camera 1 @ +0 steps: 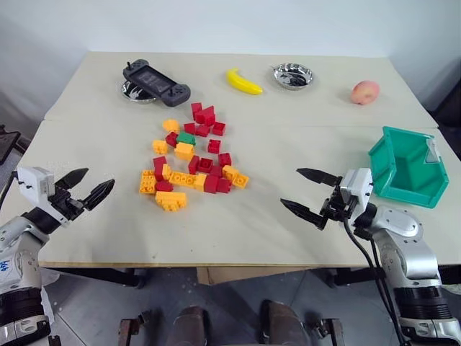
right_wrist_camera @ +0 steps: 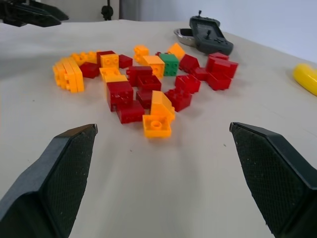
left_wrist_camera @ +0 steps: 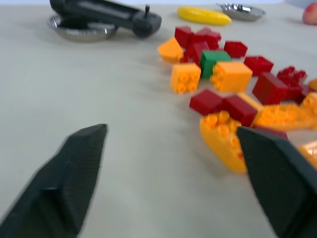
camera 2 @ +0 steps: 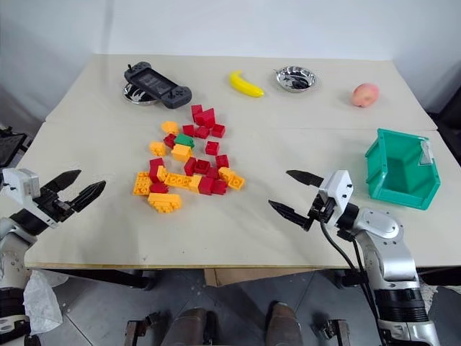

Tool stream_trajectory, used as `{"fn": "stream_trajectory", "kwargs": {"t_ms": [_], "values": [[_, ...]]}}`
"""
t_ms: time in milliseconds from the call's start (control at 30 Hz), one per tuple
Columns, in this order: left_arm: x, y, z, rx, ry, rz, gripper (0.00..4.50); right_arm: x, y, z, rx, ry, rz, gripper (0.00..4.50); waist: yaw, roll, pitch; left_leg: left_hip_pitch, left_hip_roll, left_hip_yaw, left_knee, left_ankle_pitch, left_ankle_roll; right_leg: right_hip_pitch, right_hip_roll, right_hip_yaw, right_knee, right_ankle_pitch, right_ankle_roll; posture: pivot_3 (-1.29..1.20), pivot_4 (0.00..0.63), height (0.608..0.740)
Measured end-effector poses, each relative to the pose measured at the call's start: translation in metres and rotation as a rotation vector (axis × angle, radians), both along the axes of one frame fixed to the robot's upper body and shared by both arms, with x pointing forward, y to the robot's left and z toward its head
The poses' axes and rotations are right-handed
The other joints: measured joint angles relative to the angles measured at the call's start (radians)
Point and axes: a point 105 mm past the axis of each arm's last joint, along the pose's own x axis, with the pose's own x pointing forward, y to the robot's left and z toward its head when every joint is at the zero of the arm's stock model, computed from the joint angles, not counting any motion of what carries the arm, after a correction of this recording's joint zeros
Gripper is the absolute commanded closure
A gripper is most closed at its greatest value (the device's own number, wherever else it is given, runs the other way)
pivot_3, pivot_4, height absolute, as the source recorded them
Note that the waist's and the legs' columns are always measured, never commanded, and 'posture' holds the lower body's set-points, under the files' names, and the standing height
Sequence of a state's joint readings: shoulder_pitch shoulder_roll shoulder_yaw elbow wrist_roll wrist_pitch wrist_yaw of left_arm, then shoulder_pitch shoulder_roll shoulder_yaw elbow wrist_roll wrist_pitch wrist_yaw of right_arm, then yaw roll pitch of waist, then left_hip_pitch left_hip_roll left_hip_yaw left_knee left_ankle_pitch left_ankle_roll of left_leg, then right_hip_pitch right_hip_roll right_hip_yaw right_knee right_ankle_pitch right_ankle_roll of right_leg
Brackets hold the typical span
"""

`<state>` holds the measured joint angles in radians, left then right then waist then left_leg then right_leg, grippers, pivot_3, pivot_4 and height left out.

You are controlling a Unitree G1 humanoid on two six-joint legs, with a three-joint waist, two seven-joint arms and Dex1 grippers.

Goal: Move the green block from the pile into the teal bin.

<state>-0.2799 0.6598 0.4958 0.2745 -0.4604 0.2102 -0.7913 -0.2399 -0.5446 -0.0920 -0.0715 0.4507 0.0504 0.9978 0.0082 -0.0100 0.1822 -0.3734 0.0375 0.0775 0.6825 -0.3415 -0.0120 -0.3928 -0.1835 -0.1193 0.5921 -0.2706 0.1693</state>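
The green block (camera 1: 186, 138) lies in the upper left part of the pile (camera 1: 193, 164) of red, orange and yellow bricks at the table's middle; it also shows as the green block (left_wrist_camera: 213, 60) and green block (right_wrist_camera: 170, 63). The teal bin (camera 1: 408, 167) stands at the table's right edge, upright with its opening facing up. My left gripper (camera 1: 85, 187) is open and empty near the table's left front edge, well left of the pile. To the pile's right, in front of the bin, my right gripper (camera 1: 309, 193) stands open with nothing in it.
At the back of the table are a black game controller (camera 1: 155, 81) resting on a steel dish, a banana (camera 1: 243, 81), a steel bowl (camera 1: 293, 75) and a peach (camera 1: 365, 92). Bare tabletop (camera 1: 245, 223) lies between the pile and the front edge.
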Motion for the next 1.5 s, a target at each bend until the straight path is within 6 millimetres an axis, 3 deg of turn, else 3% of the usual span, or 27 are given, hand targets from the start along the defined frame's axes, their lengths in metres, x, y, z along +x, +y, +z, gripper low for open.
{"fn": "stream_trajectory", "kwargs": {"t_ms": [267,367,500,667,833,1500], "values": [[0.099,-0.083,0.037,-0.012,0.017,-0.050,0.04,0.003,0.001,0.003,0.003,-0.015,-0.012,0.00,0.013,-0.001,-0.001,0.000,-0.001,0.001,0.000,0.000,0.000,0.000,0.001,0.000,-0.001,0.000,0.000,0.00,0.150,0.740],[0.127,-0.119,0.045,0.038,0.075,-0.054,0.04,0.004,0.001,0.004,0.006,-0.020,-0.023,0.00,0.013,-0.002,-0.001,-0.001,-0.001,0.001,-0.001,0.000,0.000,0.000,0.000,-0.001,-0.002,0.000,0.000,0.00,0.150,0.740],[0.143,-0.141,0.041,0.095,0.154,-0.049,0.04,0.003,-0.002,0.002,0.010,-0.014,-0.045,0.00,-0.001,-0.002,-0.001,-0.001,-0.001,0.001,-0.003,0.000,0.000,-0.001,0.001,-0.001,-0.003,0.000,0.000,0.00,0.150,0.740],[0.152,-0.164,0.029,0.191,0.248,-0.038,0.04,0.001,-0.003,-0.001,0.014,-0.009,-0.067,0.00,-0.013,-0.003,0.000,-0.001,-0.001,0.002,-0.003,0.000,0.000,-0.001,0.001,-0.001,-0.003,0.000,0.000,0.00,0.150,0.740],[0.153,-0.172,0.022,0.323,0.329,-0.034,0.04,-0.003,-0.004,0.000,0.014,-0.018,-0.076,0.00,-0.011,-0.003,0.000,-0.001,-0.002,0.002,-0.003,0.000,0.000,-0.001,0.000,-0.001,-0.003,0.000,0.000,0.00,0.150,0.740],[0.147,-0.162,0.028,0.343,0.467,-0.013,0.04,-0.002,-0.010,0.002,0.020,-0.026,-0.101,0.00,-0.014,-0.003,0.000,-0.001,-0.001,0.002,-0.003,0.000,0.000,-0.001,0.000,-0.001,-0.002,0.000,0.000,0.00,0.150,0.740]]}}
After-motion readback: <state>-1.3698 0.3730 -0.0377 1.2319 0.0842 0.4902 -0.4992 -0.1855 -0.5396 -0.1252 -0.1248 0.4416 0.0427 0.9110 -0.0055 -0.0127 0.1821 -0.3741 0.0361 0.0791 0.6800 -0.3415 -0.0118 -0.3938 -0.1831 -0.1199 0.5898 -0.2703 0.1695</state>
